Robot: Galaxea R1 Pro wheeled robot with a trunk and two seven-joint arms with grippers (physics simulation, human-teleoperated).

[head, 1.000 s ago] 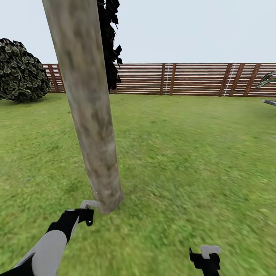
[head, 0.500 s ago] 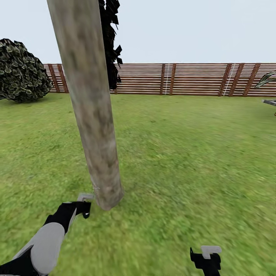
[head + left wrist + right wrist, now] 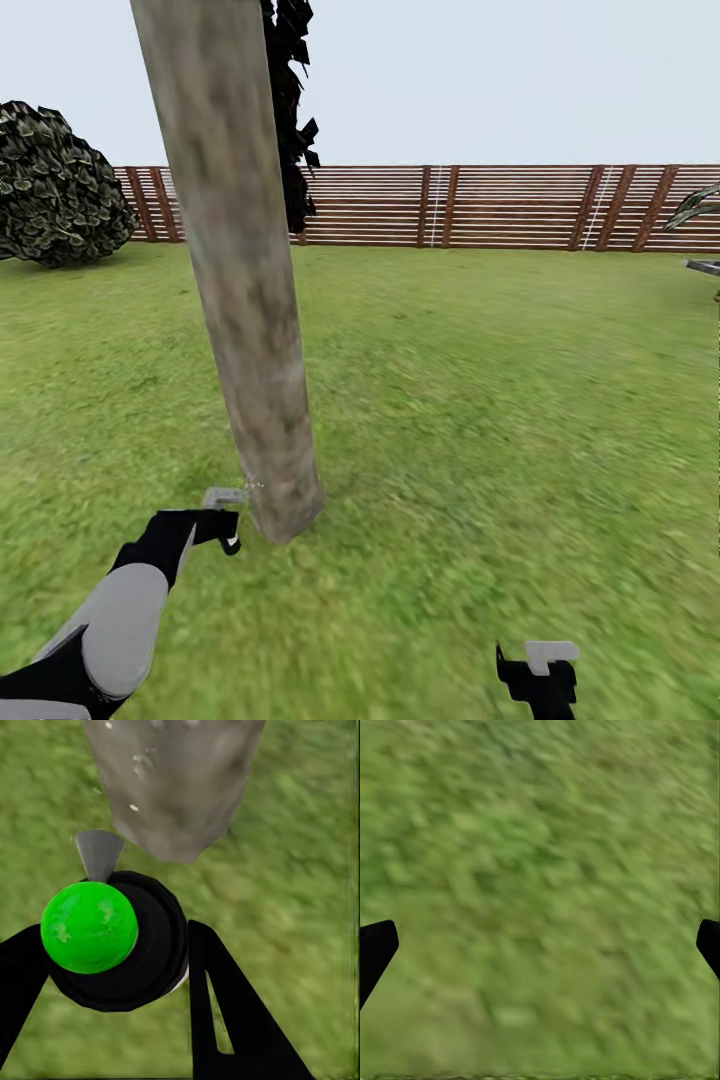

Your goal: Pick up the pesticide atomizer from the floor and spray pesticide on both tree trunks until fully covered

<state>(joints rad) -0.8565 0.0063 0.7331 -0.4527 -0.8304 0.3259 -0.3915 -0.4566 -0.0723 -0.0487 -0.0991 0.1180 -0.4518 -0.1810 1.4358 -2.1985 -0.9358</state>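
Left gripper [image 3: 222,520] has lifted slightly and eased back from the trunk base over the last second; the view has shifted a little too, so part of that is camera motion. Right gripper [image 3: 540,672] looks unchanged.

Left claw is closed around the pesticide atomizer [image 3: 120,941] — black round body with a green ball cap, one finger [image 3: 225,1012] pressed on each side. Its grey nozzle [image 3: 98,853] points straight ahead of the claw at the tree trunk [image 3: 235,260], just beyond the tip. That aim is the reason for the low hold: the spray should land on the foot of the trunk.

A few white pesticide specks [image 3: 133,807] show on the bark just ahead of the nozzle — sparse, so coverage looks barely started. Higher bark in the head view looks bare.

Right claw is spread wide, holding nothing, hanging over the grass [image 3: 540,885] — parked clear of the work.

Only this one trunk is in reach; the fence [image 3: 500,205] and a shrub [image 3: 55,185] sit well beyond both claws.
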